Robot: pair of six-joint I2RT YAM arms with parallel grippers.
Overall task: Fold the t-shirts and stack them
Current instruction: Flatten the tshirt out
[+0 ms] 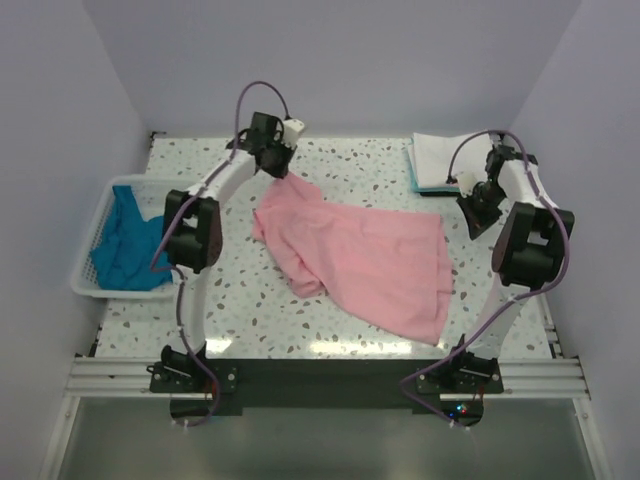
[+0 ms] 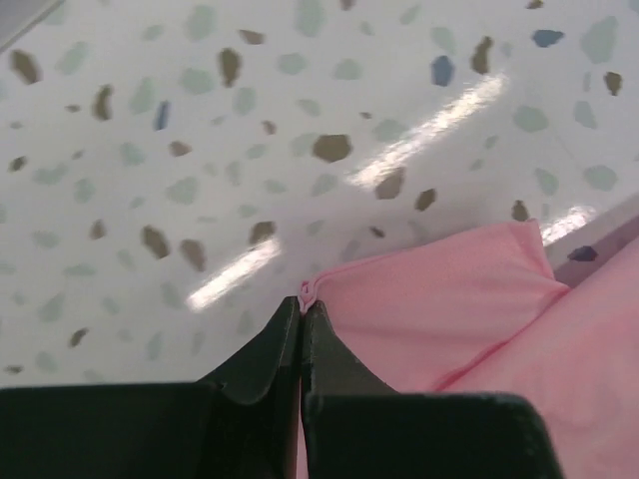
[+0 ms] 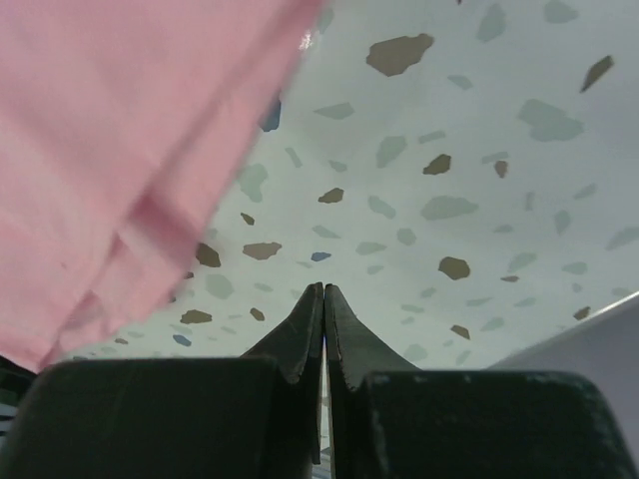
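Note:
A light pink t-shirt [image 1: 360,255] lies crumpled and partly spread across the middle of the table. My left gripper [image 1: 283,170] is shut on a far edge of it; the left wrist view shows the pink hem [image 2: 449,309] pinched at the tips of the left gripper [image 2: 303,299]. My right gripper [image 1: 467,197] is shut and empty, hovering just right of the shirt's far right corner. In the right wrist view the right gripper [image 3: 323,289] is over bare table with the pink shirt [image 3: 130,130] to its left. A folded white t-shirt [image 1: 440,158] lies at the back right on a teal-blue one.
A white lattice basket [image 1: 84,272] stands at the table's left edge with a crumpled teal-blue shirt [image 1: 125,245] in it. Walls close the table on three sides. Speckled tabletop [image 1: 230,300] shows in front of the pink shirt.

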